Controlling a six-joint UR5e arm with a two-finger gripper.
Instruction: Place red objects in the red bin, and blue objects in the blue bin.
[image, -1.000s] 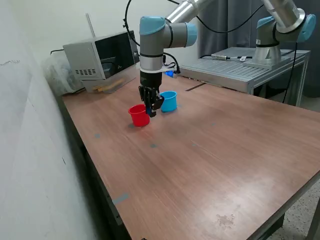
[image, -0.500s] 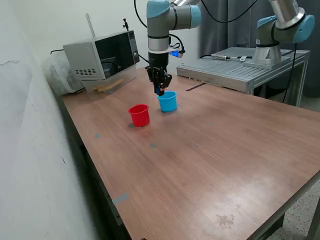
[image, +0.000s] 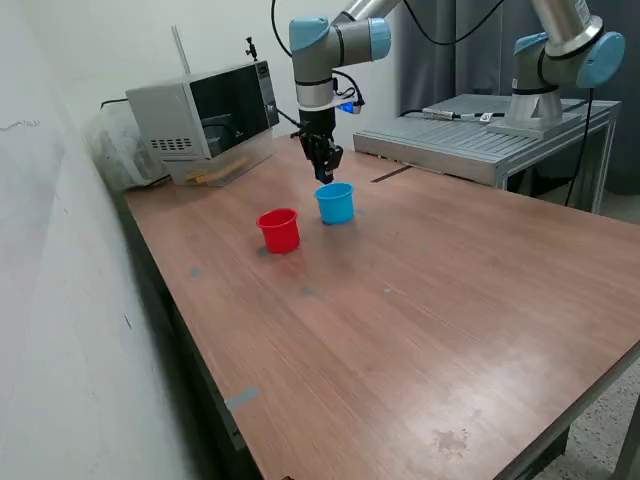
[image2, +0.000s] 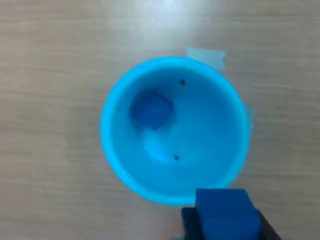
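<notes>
Wooden table (image: 420, 300): pincer (image: 324, 176) gripping blue cube (image2: 223, 212), hovering directly over blue cup (image2: 115, 150) holding another blue cube (image2: 151, 110).

One camera stands off, facing the whole worktop (image: 420, 330); the wrist's looks straight down, close, into the blue cup (image: 335, 203) (image2: 175, 130) both share.

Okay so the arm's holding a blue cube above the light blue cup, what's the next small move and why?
Probably open the gripper and drop the dark blue cube. The exterior view shows the gripper hanging just above the light blue cup, and the wrist view looks straight into it, where another blue cube already lies. The held cube shows near the cup's rim, so a slight centring nudge first may help.
</notes>
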